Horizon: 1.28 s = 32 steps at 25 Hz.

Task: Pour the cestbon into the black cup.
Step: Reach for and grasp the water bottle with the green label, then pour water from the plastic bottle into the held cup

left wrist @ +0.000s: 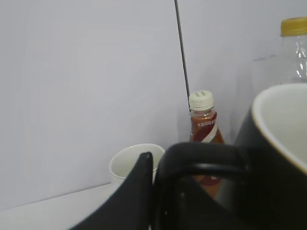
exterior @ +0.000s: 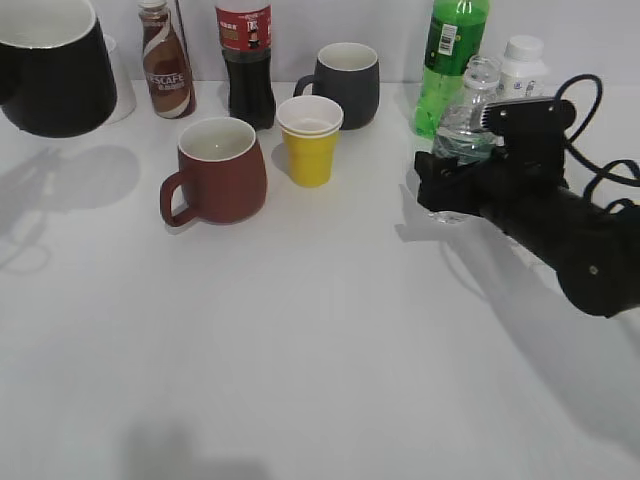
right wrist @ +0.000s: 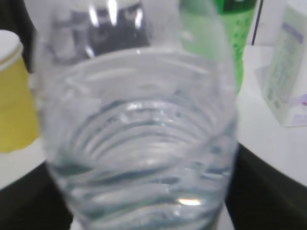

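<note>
My right gripper [exterior: 447,185], nearest, clamps the water bottle [exterior: 466,110] at three o'clock; left gripper [left wrist: 153,191] holds the black cup [exterior: 55,70] aloft at ten o'clock; I'd lift upright, then tilt slowly.

clear ribbed plastic cestbon [right wrist: 139,143], glossy black cup [exterior: 55,75]

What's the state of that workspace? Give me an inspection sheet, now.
Surface: white table, no spills seen.
Job's things: water bottle upright at right rear; black cup raised at far left.
Clutter: red-brown mug, yellow cup, grey mug, cola bottle, coffee bottle, green bottle, white bottle.
Grippers: left gripper on the cup's handle; right gripper around the water bottle.
Cables: black cable looping over right arm.
Surroundings: plain white wall.
</note>
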Motion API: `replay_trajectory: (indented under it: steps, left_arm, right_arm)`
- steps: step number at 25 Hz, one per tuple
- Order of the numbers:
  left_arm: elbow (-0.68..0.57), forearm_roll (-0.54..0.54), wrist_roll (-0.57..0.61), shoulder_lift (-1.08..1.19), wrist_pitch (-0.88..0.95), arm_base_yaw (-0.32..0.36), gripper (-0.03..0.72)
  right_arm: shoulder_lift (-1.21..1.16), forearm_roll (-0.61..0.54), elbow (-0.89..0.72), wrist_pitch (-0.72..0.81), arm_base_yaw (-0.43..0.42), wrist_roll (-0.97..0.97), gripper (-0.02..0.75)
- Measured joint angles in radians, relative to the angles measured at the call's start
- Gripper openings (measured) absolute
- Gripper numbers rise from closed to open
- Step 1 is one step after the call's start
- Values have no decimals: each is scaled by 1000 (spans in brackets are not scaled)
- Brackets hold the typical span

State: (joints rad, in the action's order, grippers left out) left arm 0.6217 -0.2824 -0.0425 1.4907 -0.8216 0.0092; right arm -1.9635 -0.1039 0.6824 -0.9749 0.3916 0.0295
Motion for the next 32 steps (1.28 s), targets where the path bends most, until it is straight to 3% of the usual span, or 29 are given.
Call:
replay_trajectory:
  steps: [2,3,7,10,12,16,19,23,32]
  left_arm:
    - [0,-27,0,0,0,0,41]
    - [0,-50,0,0,0,-2,41]
    - [0,-134,-73,0,0,-42,41]
    - [0,-209,-131,0,0,-91,41]
    - [0,-269,-168,0,6,-145,41]
    - [0,-330,-217,-1,80,-286,41]
    - [0,-316,-222,-1,134,-406,41]
    - [0,-225,-225,-1,173,-509,41]
    - [0,-164,-277,-2,281,-537,41]
  right_arm:
    - [-22,1,14,5,0,-1,477]
    - [-22,5,17,7,0,-1,451]
    - [14,94,1,42,0,0,457]
    - [104,260,-8,87,0,-38,457]
    - [181,364,-1,125,7,-79,457]
    - [314,425,58,318,39,-242,457]
    - [350,441,113,405,64,-386,457]
    - [356,448,154,436,111,-616,457]
    - [356,449,164,448,150,-1064,457]
